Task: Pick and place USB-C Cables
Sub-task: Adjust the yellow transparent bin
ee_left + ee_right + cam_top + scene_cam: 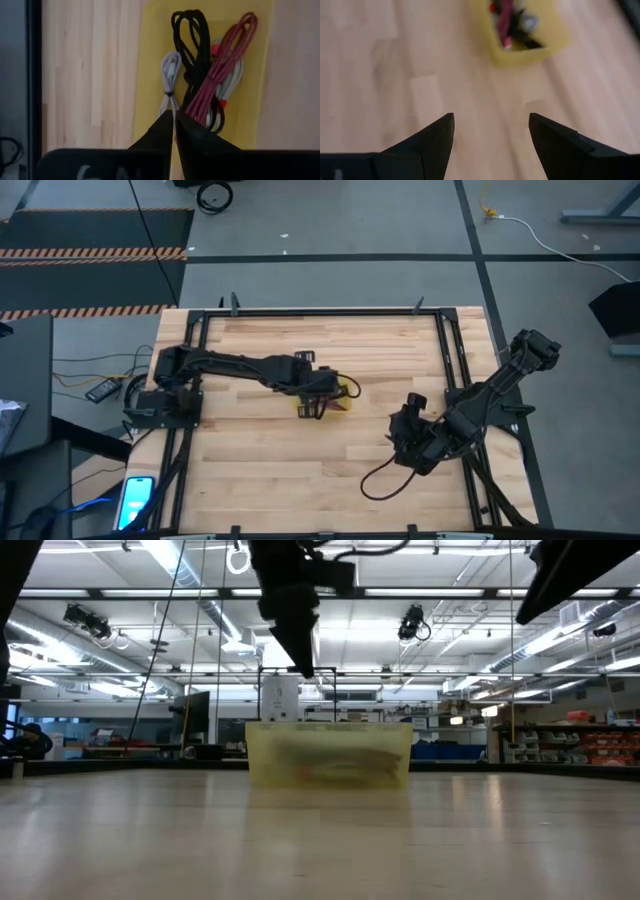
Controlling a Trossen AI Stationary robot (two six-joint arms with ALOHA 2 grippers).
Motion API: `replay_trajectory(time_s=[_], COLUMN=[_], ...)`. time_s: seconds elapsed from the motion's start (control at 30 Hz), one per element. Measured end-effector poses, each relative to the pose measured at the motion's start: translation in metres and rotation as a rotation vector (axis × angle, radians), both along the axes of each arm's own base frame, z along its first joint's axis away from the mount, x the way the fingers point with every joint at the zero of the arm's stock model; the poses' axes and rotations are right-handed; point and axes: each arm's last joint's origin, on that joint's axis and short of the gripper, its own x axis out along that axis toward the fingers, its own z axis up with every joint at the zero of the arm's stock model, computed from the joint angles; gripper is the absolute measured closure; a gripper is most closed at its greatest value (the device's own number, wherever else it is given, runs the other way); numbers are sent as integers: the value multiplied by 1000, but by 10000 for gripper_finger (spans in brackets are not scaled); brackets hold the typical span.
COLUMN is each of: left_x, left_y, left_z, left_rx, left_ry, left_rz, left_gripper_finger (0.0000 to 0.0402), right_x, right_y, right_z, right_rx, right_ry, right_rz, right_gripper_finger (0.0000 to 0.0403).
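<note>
The four USB-C cables lie together in a shallow yellow tray [345, 392] near the middle of the bench [260, 470]. In the left wrist view the black cable [192, 45], the magenta-red cable [225, 65] and the pale grey cable [170, 75] are clear; the white cable [234, 80] shows only partly, under the red one.

The left gripper [174, 120] hangs over the tray, its fingers pressed together with nothing between them. The right gripper [490, 127] waits above bare wood toward the bench's right edge, its fingers spread wide and empty; a thick black cord [385, 475] hangs in a loop from that gripper.

Each cable looks light, limp and thin, so it would likely sag and swing once lifted. The bundles overlap, so pulling one may drag a neighbour. The grey one appears bound by a small tie at its waist, which seems the firmest place to pinch. The red braid probably offers more friction than the smooth black sheath.
</note>
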Motion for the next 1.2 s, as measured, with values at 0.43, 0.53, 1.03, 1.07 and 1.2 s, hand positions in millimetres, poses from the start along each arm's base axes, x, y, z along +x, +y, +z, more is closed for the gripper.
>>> replay_trajectory(time_s=[0.43, 0.53, 1.03, 1.07, 1.2], left_x=[-53, -62, -88, -89, -94], left_y=[3, 3, 35, 38, 49], left_z=[15, 3, -48, -51, -65], left_rx=[79, 83, -41, -58, -114], left_ry=[184, 223, 167, 164, 169], left_rz=[131, 131, 185, 190, 202], left_gripper_finger=[392, 393, 394, 394, 394], right_x=[5, 6, 31, 35, 51], right_y=[-28, -34, -88, -92, -110], right_z=[0, -4, -30, -30, -27], right_rx=[-174, -196, -161, -158, -101], right_ry=[-16, 6, 149, 142, 112], right_rz=[-158, -168, -178, -162, -95], right_gripper_finger=[188, 254, 398, 399, 400])
